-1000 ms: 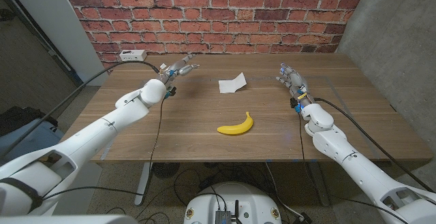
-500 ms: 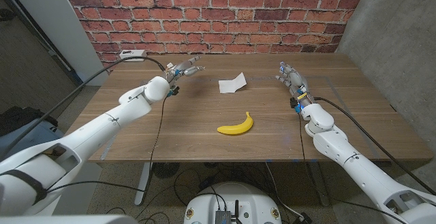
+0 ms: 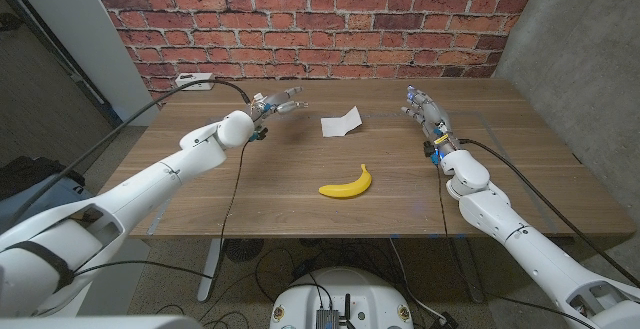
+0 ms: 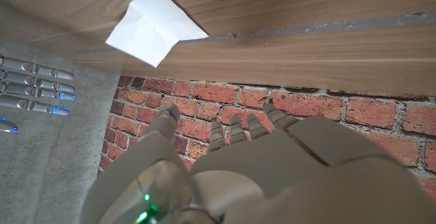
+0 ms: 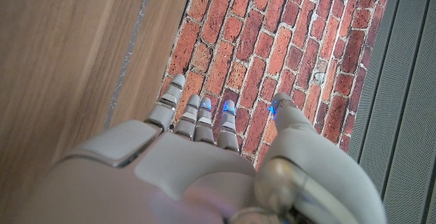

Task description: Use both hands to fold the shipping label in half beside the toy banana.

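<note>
A wooden table (image 3: 300, 184) stands before a red brick wall (image 3: 320, 19), with a small white box (image 3: 192, 80) at its far left corner.

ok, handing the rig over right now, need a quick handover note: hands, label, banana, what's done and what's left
Left hand: open, holds nothing, raised over the table to the left of the label, fingers pointing toward it.
Right hand: open, holds nothing, to the right of the label, apart from it.
Label: lies on the table between the hands, toward the far side, creased, one corner lifted, not folded in half.
Banana: nearer the robot than the label, apart from it.
Done: neither hand touches the label.
Left: bring both hands to the label, fold it in half.
</note>
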### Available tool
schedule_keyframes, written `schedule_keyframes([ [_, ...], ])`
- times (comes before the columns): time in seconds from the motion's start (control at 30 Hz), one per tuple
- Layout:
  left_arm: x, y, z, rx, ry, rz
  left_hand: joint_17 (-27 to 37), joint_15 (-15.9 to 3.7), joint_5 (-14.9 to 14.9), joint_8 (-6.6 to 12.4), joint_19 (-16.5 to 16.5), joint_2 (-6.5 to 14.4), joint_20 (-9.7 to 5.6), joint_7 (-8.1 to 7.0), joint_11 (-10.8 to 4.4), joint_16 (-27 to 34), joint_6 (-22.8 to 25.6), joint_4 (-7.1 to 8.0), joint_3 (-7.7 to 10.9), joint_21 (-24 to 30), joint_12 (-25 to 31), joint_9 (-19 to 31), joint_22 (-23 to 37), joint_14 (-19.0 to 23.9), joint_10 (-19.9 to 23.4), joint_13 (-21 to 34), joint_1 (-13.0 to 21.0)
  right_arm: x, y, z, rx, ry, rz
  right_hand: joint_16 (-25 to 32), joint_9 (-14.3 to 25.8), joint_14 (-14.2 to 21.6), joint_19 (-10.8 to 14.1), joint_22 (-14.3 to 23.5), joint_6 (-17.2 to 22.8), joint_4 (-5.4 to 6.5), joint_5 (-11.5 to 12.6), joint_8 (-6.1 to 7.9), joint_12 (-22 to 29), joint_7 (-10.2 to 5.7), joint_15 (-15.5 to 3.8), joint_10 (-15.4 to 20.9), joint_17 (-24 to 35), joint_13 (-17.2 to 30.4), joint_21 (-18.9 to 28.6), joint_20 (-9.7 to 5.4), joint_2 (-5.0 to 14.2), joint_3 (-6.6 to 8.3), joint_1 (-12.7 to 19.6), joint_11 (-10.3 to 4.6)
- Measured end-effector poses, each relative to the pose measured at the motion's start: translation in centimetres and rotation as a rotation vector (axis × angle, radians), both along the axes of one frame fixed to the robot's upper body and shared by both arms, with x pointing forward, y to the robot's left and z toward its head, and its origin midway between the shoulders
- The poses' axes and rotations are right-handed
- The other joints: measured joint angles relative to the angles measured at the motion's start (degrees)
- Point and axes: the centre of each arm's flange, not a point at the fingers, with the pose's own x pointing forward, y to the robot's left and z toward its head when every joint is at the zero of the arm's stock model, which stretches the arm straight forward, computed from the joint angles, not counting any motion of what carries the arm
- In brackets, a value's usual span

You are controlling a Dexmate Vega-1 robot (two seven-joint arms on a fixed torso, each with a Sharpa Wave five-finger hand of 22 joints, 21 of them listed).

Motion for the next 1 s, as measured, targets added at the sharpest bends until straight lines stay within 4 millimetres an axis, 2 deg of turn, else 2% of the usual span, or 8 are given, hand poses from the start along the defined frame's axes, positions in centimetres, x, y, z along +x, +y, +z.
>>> schedule_keyframes([
  [0.23,0.4,-0.6,-0.1,0.037,0.014,-0.006,0.0,-0.23,0.0,0.0,-0.3,0.2,0.31,-0.52,0.0,0.0,0.1,0.0,0.0,0.0,0.0,0.0,0.0,-0.2,0.0,-0.3,-0.2,-0.3,0.4,0.4,-0.016,-0.014,0.007,0.0,-0.3,0.0,0.0,0.0,0.2,0.0,0.0,-0.23,0.0,-0.21,-0.01,0.0,-0.3,0.0,0.0,0.0,0.0,0.0,0.0,0.0],
  [0.87,1.6,-2.1,-0.1,0.121,0.052,-0.021,0.0,-0.32,0.0,0.0,-0.3,0.0,0.31,-0.52,0.0,0.0,0.1,0.16,-0.16,0.0,-0.2,0.0,0.0,-0.3,0.0,-1.0,-0.5,-0.5,1.6,1.4,-0.053,-0.042,0.029,0.0,-0.5,0.0,-0.3,0.0,0.4,0.17,0.0,-0.23,0.0,-0.39,-0.02,0.2,-0.8,-0.3,0.0,0.3,0.0,-0.17,0.0,0.2],
  [1.0,1.9,-2.5,-0.1,0.142,0.062,-0.026,0.0,-0.32,0.0,0.0,-0.3,-0.1,0.31,-0.52,0.0,0.0,0.1,0.16,-0.16,0.0,-0.2,0.0,0.0,-0.3,0.0,-1.1,-0.5,-0.5,1.9,1.6,-0.061,-0.048,0.037,0.0,-0.8,0.0,-0.3,0.0,0.4,0.17,0.0,-0.67,0.0,-0.42,-0.02,0.3,-0.8,-0.5,0.0,0.3,0.0,-0.17,0.0,0.07],
])
